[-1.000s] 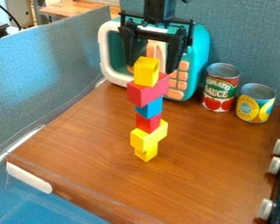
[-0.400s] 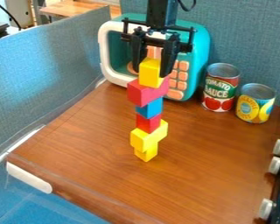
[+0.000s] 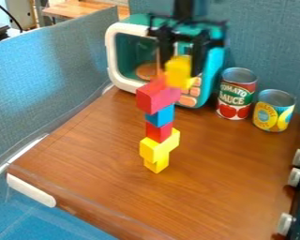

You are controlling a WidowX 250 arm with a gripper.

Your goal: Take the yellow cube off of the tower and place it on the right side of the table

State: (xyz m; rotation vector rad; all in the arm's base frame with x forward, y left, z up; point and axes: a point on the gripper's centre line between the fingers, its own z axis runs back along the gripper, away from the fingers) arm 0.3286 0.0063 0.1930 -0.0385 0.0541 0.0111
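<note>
Blurrily, the claw (image 3: 181,67) grips the yellow cube (image 3: 178,76) — fingertips hard to discern.

Black arm (image 3: 183,8) upright, tool (image 3: 179,70) downward, fingers (image 3: 198,58) apparently slightly apart

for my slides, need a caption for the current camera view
Gripper holding a yellow cube by a block tower topped by a red block, toy microwave behind.
</note>
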